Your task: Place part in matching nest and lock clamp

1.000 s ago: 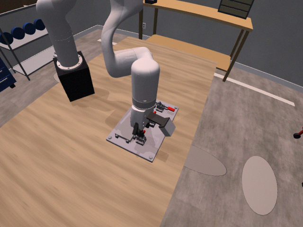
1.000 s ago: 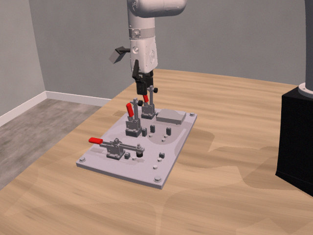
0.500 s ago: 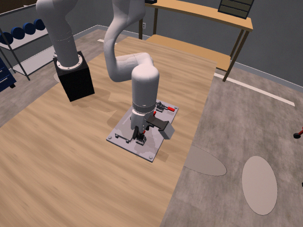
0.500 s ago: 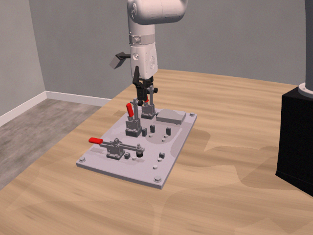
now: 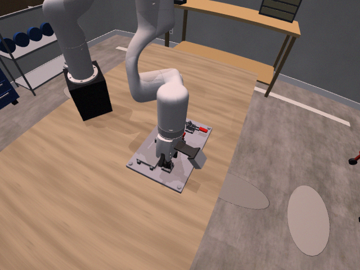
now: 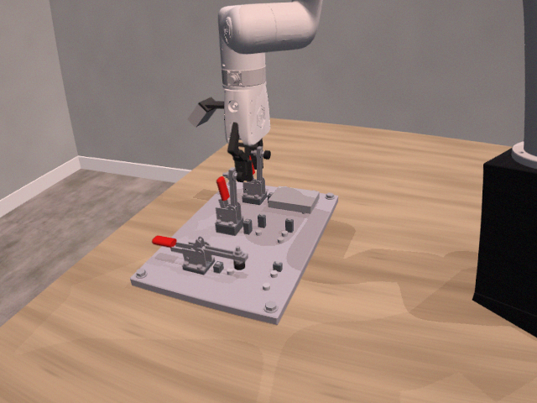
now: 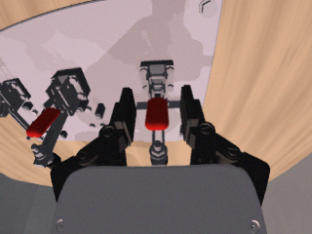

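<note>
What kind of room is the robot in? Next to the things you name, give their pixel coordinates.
Probably a workshop or lab: there's a wooden workbench [image 5: 232, 16], a metal shelf [image 5: 35, 48] holding blue round things [image 5: 21, 39], and a plate with red-handled clamps [image 5: 190, 127] [image 6: 198, 255].

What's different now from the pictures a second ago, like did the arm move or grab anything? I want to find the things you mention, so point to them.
The gripper [image 5: 167, 161] [image 6: 251, 172] [image 7: 157, 97] has come down, and its fingers now stand on either side of the far clamp's red handle [image 6: 252, 164] [image 7: 157, 114], with a gap on both sides. Nothing was taken hold of or let go. The flat grey part [image 5: 151, 153] [image 6: 293, 199] and all three clamps look unchanged.
</note>
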`<state>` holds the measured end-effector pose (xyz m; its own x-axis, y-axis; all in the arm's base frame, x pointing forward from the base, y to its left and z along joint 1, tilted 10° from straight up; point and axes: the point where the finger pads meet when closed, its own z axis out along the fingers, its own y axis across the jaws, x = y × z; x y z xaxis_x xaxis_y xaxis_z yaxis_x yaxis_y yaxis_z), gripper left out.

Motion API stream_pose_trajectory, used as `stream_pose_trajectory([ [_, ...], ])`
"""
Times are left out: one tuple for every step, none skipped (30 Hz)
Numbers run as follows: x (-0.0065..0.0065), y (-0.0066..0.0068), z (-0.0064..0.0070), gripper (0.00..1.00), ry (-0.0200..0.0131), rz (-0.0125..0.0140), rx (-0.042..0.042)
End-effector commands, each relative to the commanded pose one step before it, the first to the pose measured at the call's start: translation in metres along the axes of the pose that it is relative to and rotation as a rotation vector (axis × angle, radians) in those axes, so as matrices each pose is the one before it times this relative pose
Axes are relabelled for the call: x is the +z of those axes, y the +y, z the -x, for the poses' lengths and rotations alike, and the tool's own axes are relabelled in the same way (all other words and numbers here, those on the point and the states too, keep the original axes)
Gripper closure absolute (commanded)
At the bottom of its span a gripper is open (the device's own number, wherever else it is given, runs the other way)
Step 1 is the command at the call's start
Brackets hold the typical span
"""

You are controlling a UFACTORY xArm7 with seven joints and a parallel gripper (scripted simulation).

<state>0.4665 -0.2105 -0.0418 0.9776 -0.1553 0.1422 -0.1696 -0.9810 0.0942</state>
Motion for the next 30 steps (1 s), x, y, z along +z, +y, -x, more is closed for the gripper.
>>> stream_pose_trajectory([
  [-0.00081,0.00039,-0.00162,0.53,0.00375,0.00041,0.00023],
  [0.0,0.0,0.0,0.53,0.0,0.0,0.0],
  [0.0,0.0,0.0,0.53,0.0,0.0,0.0],
  [0.0,0.0,0.0,0.53,0.0,0.0,0.0],
  [0.0,0.0,0.0,0.53,0.0,0.0,0.0],
  [0.0,0.0,0.0,0.53,0.0,0.0,0.0],
  [0.0,0.0,0.0,0.53,0.0,0.0,0.0],
  [0.0,0.0,0.0,0.53,0.0,0.0,0.0],
  [0.0,0.0,0.0,1.0,0.0,0.0,0.0],
  [0.0,0.0,0.0,1.0,0.0,0.0,0.0],
  [0.0,0.0,0.0,1.0,0.0,0.0,0.0],
  [0.0,0.0,0.0,1.0,0.0,0.0,0.0],
  [0.0,0.0,0.0,1.0,0.0,0.0,0.0],
  [0.0,0.0,0.0,1.0,0.0,0.0,0.0],
  [0.0,0.0,0.0,1.0,0.0,0.0,0.0],
  [0.0,0.0,0.0,1.0,0.0,0.0,0.0],
  [0.0,0.0,0.0,1.0,0.0,0.0,0.0],
  [0.0,0.0,0.0,1.0,0.0,0.0,0.0],
  [0.0,0.0,0.0,1.0,0.0,0.0,0.0],
  [0.0,0.0,0.0,1.0,0.0,0.0,0.0],
  [0.0,0.0,0.0,1.0,0.0,0.0,0.0],
  [0.0,0.0,0.0,1.0,0.0,0.0,0.0],
  [0.0,0.0,0.0,1.0,0.0,0.0,0.0],
  [0.0,0.0,0.0,1.0,0.0,0.0,0.0],
  [0.0,0.0,0.0,1.0,0.0,0.0,0.0],
  [0.0,0.0,0.0,1.0,0.0,0.0,0.0],
  [0.0,0.0,0.0,1.0,0.0,0.0,0.0],
  [0.0,0.0,0.0,1.0,0.0,0.0,0.0],
  [0.0,0.0,0.0,1.0,0.0,0.0,0.0],
  [0.0,0.0,0.0,1.0,0.0,0.0,0.0],
])
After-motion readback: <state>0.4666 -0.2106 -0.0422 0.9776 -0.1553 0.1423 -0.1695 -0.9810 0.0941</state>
